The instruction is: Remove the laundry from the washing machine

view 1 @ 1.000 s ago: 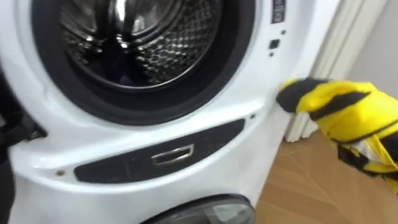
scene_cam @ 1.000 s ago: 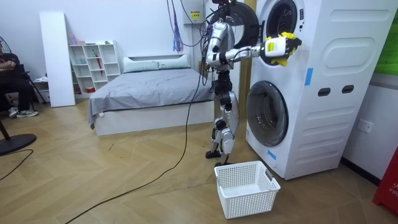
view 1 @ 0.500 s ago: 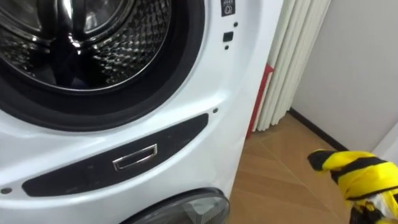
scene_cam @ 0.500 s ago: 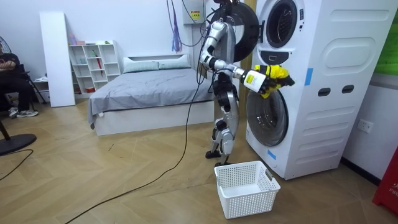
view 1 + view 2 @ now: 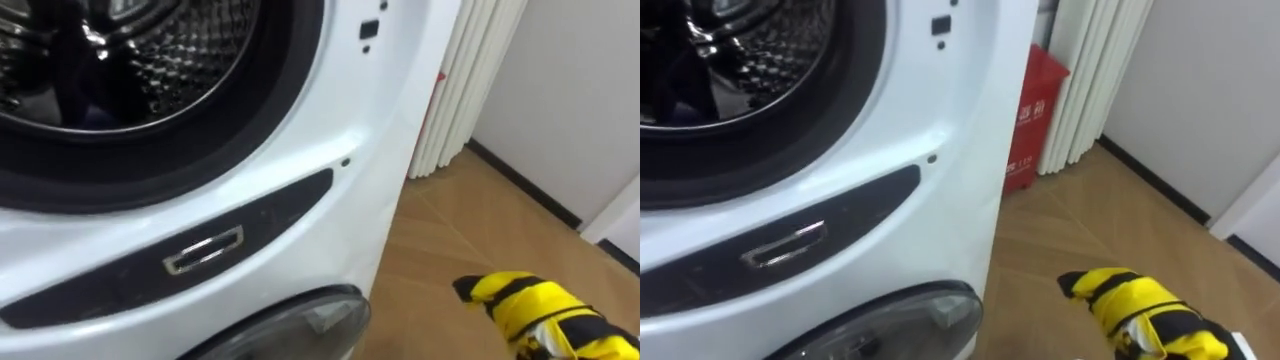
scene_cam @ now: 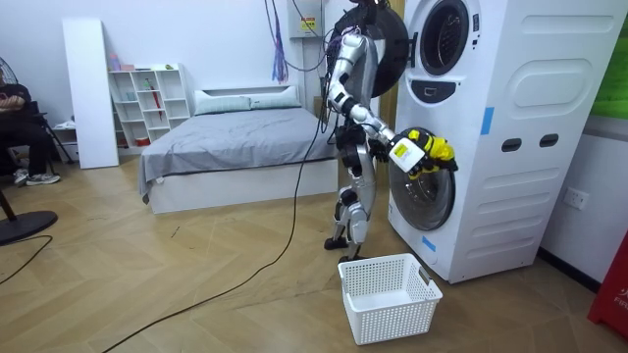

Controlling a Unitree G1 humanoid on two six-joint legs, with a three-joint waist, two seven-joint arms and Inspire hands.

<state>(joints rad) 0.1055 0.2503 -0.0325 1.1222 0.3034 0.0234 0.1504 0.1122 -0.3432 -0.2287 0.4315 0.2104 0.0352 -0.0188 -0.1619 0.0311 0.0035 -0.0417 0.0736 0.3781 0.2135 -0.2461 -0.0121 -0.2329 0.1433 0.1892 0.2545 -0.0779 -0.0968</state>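
Evidently the step in hand is the moving of the right hand, in a yellow-and-black striped glove (image 5: 527,303), from the upper drum (image 5: 95,60) to the white laundry basket (image 6: 397,316). No garment is seen hanging from the right hand (image 6: 403,152), so a hold on one cannot be confirmed. The hand is closed.

In the room view the right arm is stretched forward and downward from the shoulder with a clear bend at the elbow. The hand is placed just beside the front of the stacked washing machine (image 6: 510,147), level with the top of the lower door (image 6: 422,193). From the head camera the glove is seen over the wooden floor (image 5: 470,220), to the right of the machine's front panel.

The basket stands on the floor below the hand, near the robot's feet. For a clean finish the hand should be lowered until it is well over the basket's opening. The hand should be kept clear of the lower door, and any garment held should be let go low, so that no part is draped over the rim
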